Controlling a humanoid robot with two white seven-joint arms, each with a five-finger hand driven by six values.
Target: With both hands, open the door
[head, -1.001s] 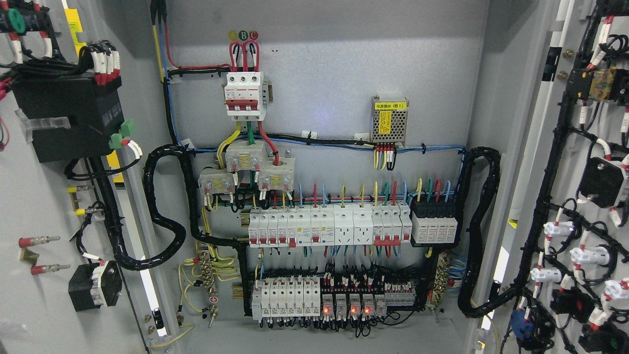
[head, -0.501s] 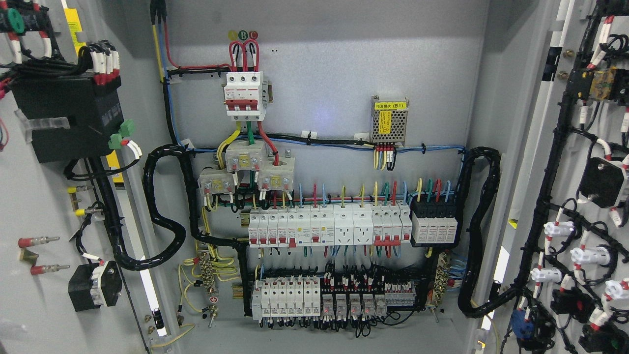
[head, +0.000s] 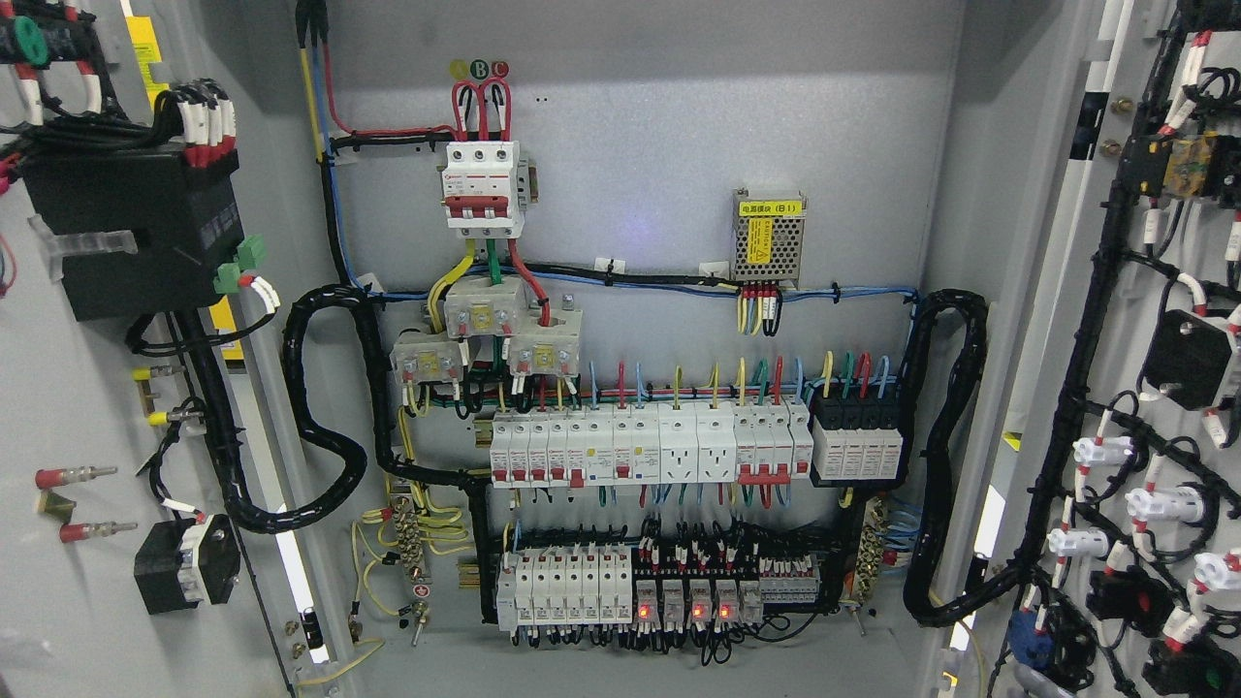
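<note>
Left door (head: 87, 407), right door (head: 1144, 388) — both swung open, cabinet (head: 630, 145) wiring exposed

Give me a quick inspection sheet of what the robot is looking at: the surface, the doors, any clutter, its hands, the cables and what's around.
Surface: grey back panel of an electrical cabinet, lit from the front.
Job's things: left door and right door both swung wide open, inner faces showing.
Clutter: nothing seen loose; main breaker, rows of small breakers, a mesh-covered power supply, three red indicator lights lit.
Robot hands: only the tip of one robot hand in view, at the bottom right.
Cables: thick black cable bundles loop from each door to the panel; coloured wires feed the breakers.
Surroundings: nothing seen beyond the cabinet.
</note>
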